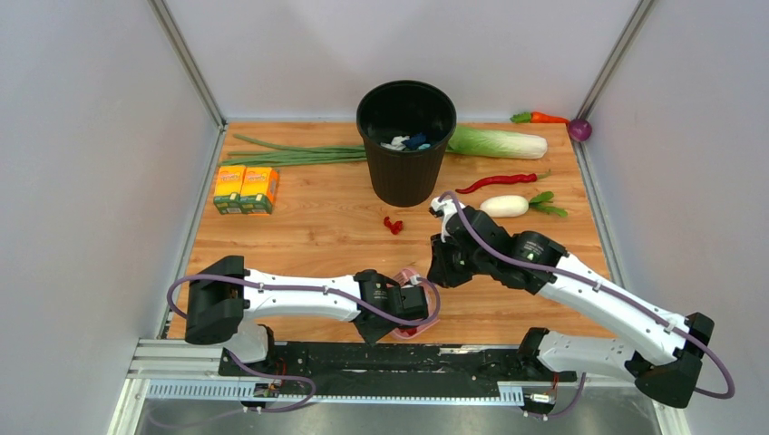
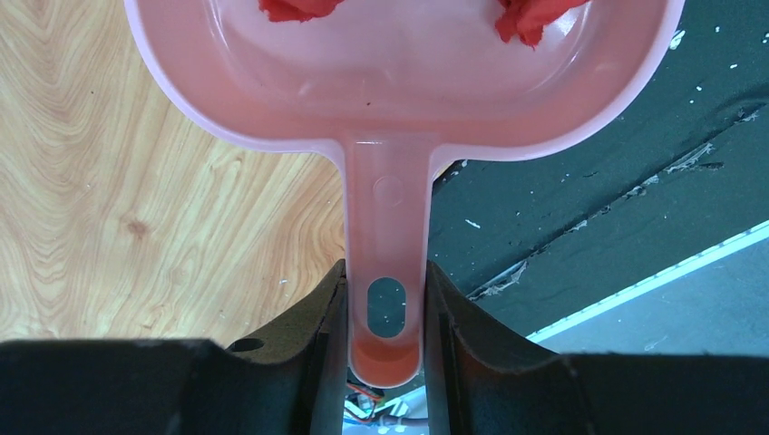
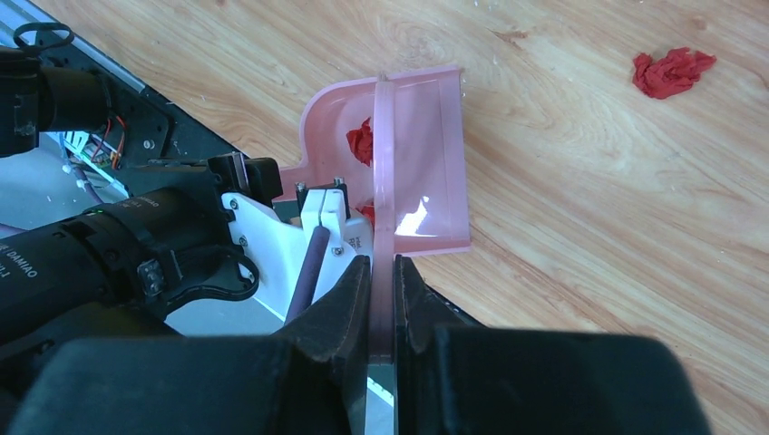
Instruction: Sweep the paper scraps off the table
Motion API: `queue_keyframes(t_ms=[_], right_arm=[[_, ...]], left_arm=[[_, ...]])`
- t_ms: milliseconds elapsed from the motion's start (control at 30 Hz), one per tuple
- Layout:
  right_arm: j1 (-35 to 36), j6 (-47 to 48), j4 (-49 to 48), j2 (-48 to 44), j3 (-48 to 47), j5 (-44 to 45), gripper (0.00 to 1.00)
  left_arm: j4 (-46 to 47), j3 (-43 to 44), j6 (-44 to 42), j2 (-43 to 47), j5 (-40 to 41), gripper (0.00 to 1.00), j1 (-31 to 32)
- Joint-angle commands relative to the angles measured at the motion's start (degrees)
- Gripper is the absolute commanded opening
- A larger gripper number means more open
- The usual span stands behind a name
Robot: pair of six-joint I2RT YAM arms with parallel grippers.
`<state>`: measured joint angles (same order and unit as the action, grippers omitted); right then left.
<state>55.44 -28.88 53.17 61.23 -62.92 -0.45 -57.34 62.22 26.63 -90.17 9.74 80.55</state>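
My left gripper (image 2: 385, 290) is shut on the handle of a pink dustpan (image 2: 399, 72), held at the table's (image 1: 308, 236) front edge. Red paper scraps (image 2: 290, 7) lie inside the pan. My right gripper (image 3: 382, 267) is shut on a thin pink brush (image 3: 381, 154), seen edge on, reaching over the dustpan (image 3: 426, 154) where a red scrap (image 3: 361, 140) shows. Another clump of paper scraps (image 3: 671, 72) lies loose on the wood beyond the pan. In the top view these paper scraps (image 1: 393, 225) are just in front of the bin, with both grippers meeting near the dustpan (image 1: 410, 275).
A black bin (image 1: 405, 140) with white and blue bits stands at the back centre. Green onions (image 1: 290, 154), juice boxes (image 1: 245, 188), a cabbage (image 1: 499, 142), a red chili (image 1: 503, 181) and a white radish (image 1: 505, 207) lie around it. A metal rail (image 1: 363, 358) runs along the front.
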Motion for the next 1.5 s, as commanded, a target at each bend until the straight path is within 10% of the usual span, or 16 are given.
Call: queue_keyframes(t_ms=[0,433,967,1467], right_arm=[[0.37,-1.88,-2.11,-3.83,-0.10,3.49,0.00],[0.37,-5.39,8.97,-5.42,-4.41,24.35,0.00],[0.37,-12.07,10.64,-11.31,-2.83,27.96,0.00],[0.28,-16.20,13.01,-13.59,-3.18,32.88,0.00]], left_arm=[[1.27,1.15,-0.44,0.08,0.63,0.00,0.31],[3.29,-0.69,1.14,1.84,1.07,0.00,0.31],[11.29,-9.30,9.22,8.87,9.50,0.00,0.31],[3.03,1.32,7.65,11.33,13.29,0.00,0.22]])
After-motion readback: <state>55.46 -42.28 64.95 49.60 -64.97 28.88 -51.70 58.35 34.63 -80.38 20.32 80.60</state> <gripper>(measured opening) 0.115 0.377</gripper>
